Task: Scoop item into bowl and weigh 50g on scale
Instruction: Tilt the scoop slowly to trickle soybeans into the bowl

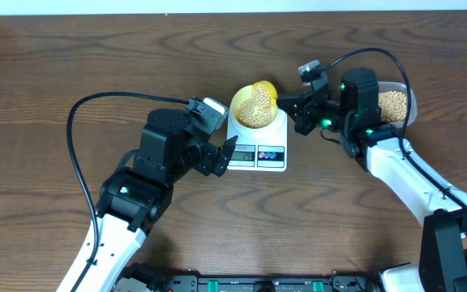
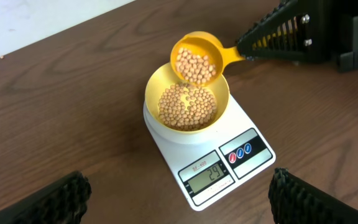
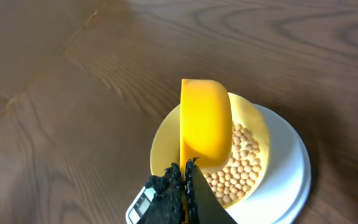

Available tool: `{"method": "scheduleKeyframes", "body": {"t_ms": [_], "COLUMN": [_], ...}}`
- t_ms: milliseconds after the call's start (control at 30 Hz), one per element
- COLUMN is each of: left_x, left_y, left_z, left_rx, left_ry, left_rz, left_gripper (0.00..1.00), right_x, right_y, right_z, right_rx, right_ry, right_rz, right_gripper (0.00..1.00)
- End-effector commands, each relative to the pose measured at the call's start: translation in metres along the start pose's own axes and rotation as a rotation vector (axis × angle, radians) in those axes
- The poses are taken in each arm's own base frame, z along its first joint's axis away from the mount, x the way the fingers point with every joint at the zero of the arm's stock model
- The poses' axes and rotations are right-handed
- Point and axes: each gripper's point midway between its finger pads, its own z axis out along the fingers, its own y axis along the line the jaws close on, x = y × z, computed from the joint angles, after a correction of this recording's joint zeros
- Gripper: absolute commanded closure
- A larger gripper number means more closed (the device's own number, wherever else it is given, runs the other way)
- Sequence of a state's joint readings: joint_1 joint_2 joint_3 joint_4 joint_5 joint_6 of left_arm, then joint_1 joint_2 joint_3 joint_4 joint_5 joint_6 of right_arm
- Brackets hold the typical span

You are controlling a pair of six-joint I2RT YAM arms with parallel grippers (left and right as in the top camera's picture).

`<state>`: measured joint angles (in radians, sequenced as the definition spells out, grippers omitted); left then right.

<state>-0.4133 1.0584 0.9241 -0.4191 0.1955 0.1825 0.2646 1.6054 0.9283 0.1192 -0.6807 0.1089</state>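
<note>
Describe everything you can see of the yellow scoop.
The yellow scoop looks like glossy plastic: a round cup with a short flat handle. The right gripper is shut on the handle. The cup is tilted toward the bowl, which sits on the scale, and hangs over the bowl's far rim; whether it touches that rim is unclear. Tan beans are heaped against the cup's lower lip. In the right wrist view only its smooth rounded underside shows.

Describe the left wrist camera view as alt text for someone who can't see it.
A yellow scoop of beans, held by the right claw, tilts over a bowl of beans on a white scale reading 29, on a wood table.
</note>
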Motion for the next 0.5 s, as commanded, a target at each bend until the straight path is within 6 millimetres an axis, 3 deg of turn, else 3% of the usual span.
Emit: {"method": "scheduleKeyframes", "body": {"t_ms": [0,467], "left_x": [0.001,0.001], "left_y": [0.0031,0.0031], "left_z": [-0.0009,-0.0009], "left_rx": [-0.016,-0.016], "left_ry": [0.0,0.0], "left_rz": [-0.01,-0.01], "left_gripper": [0.06,0.07], "right_x": [-0.0015,-0.0017], "right_y": [0.0032,0.002], "right_z": [0.0013,0.0013], "right_rx": [-0.01,-0.003], "right_ry": [-0.001,-0.002], "right_rz": [-0.107,-0.229], "right_gripper": [0.99,0.99]}}
